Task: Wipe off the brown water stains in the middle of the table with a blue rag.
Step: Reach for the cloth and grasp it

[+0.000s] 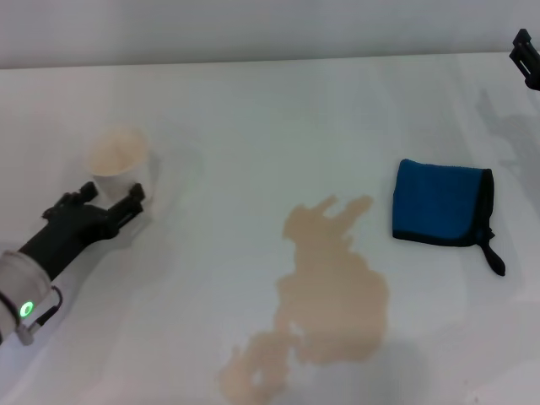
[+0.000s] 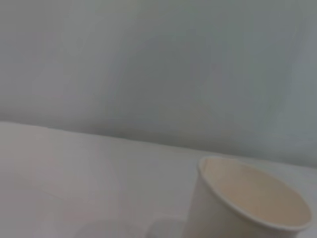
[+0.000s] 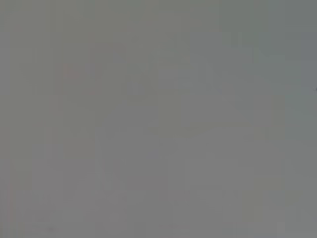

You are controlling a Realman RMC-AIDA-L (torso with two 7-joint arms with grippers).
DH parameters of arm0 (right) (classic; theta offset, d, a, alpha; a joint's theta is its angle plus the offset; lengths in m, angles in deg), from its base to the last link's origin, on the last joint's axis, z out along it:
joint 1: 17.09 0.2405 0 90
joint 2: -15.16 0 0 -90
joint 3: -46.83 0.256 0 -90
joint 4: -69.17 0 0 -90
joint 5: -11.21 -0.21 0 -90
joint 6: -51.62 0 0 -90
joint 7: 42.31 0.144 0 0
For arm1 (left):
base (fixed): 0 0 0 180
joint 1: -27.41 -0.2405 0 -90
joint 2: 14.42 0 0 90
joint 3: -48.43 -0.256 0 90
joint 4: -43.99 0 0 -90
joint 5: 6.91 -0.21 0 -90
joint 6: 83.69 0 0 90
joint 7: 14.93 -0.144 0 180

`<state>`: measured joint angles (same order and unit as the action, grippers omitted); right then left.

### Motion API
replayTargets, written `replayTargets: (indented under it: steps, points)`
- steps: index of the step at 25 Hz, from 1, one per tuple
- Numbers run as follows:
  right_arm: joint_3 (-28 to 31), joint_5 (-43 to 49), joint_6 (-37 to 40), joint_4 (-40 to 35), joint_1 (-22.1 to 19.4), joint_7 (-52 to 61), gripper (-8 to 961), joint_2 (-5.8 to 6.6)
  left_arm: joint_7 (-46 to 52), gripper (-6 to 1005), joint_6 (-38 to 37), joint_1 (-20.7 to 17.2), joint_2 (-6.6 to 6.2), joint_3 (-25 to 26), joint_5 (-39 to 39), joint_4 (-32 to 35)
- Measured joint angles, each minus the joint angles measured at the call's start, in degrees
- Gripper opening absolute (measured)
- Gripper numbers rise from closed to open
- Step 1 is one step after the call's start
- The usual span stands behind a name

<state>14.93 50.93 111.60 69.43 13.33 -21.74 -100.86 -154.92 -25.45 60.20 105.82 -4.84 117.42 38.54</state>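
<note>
The left hand [image 1: 114, 201] sits spread around an upright paper cup [image 1: 119, 160] at nine o'clock; the left wrist view shows the cup [image 2: 247, 208] holds no liquid. The right hand [image 1: 525, 57], at two o'clock, cannot be read. The blue rag [image 1: 439, 204] lies beside the brown stains [image 1: 325, 295] on the counter [image 1: 253, 126].

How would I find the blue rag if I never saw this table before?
Start at the big tan puddle, the brown water stains, in the middle of the white table. Just beyond its right side lies the blue rag, flat, the only bright blue thing, edged in black with a loop tab.
</note>
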Motion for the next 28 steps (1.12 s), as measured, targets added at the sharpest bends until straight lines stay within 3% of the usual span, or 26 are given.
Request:
replayTargets:
  steps: [9, 14, 21, 28]
  points:
    - [0.0, -0.01, -0.1, -0.05, -0.02, 0.0, 857, 0.0, 1.36, 887, 5.39, -3.81, -0.27, 2.52, -0.19, 0.02]
    - [0.17, -0.14, -0.14, -0.26, -0.03, 0.0, 857, 0.0, 1.38, 887, 8.46, -3.94, -0.4, 2.36, -3.41, 0.13]
    - [0.64, -0.3, -0.22, -0.27, -0.45, 0.0, 857, 0.08, 1.07, 887, 19.29, -4.89, -0.45, 2.37, -10.57, 0.69]
    - [0.66, -0.36, -0.27, -0.27, -0.44, 0.0, 857, 0.11, 1.29, 888, 22.1, -4.8, -0.53, 2.39, -14.51, 0.32]
